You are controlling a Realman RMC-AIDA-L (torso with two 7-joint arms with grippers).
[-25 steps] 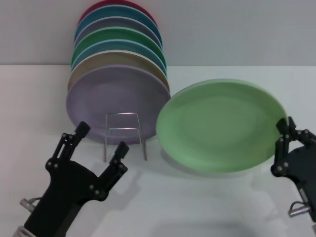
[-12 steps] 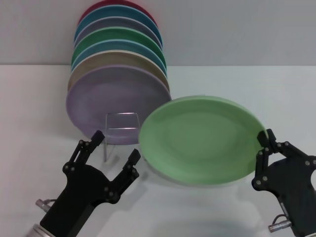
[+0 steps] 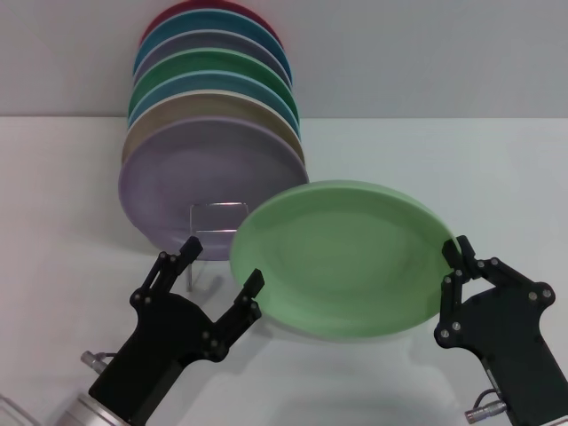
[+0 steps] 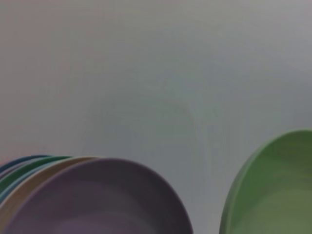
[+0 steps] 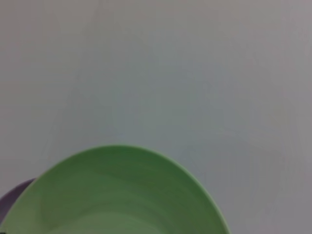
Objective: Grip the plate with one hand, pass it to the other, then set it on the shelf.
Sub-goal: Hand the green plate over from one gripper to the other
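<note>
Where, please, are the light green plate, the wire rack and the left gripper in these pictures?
plate (image 3: 342, 257), head view, centre of its face.
wire rack (image 3: 219, 207), head view, top bar of the front loop.
left gripper (image 3: 217, 272), head view, midway between its open fingertips.

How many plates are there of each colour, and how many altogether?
Light green plate, held by the right gripper: 1
Lilac plates: 2
Beige plate: 1
Blue plates: 2
Dark green plate: 1
Red plate: 1
Total: 8 plates, 7 of them stacked in the rack.
</note>
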